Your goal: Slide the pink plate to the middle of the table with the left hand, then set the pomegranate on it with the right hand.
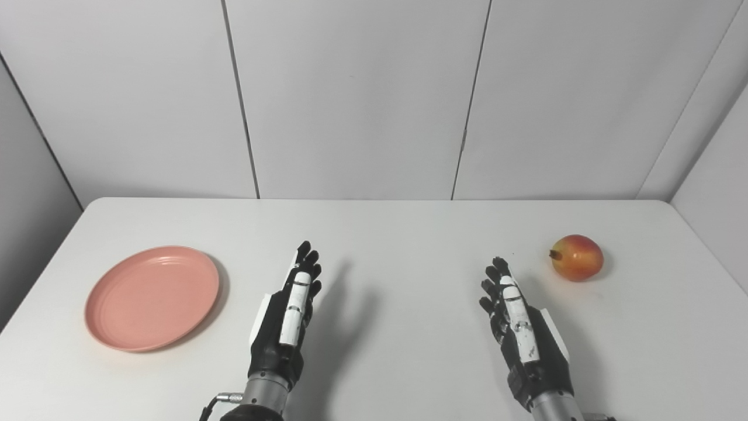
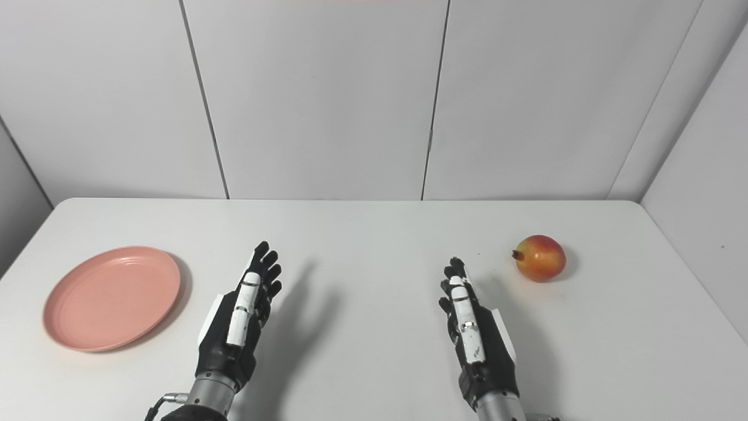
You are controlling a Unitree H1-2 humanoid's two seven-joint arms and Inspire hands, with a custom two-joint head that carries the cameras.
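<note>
The white counter [image 1: 374, 234] runs wide under a backdrop of pale wall panels [image 1: 350, 93]. The plate [image 1: 153, 297], pink and shallow with faint rings in its well, lies flat at about nine o'clock, near the counter's left edge and holding nothing. The pomegranate [image 1: 577, 257], red blushing to yellow, sits at about three o'clock on the bare counter, its dark crown pointing toward nine o'clock.

Between them both hands are raised edge-on above the near half of the counter, fingertips toward twelve o'clock. The left hand [image 1: 287, 318] is at about seven o'clock, just right of the plate but apart from it; its fingers [image 1: 305, 257] are stretched out straight and a little spread, with nothing in them. The right hand [image 1: 520, 327] is at about five o'clock, near the pomegranate yet clear of it; its fingers [image 1: 497, 275] are likewise extended and loose, holding nothing. Each hand throws a soft shadow on the counter to its right. The middle of the counter lies between the two hands.
</note>
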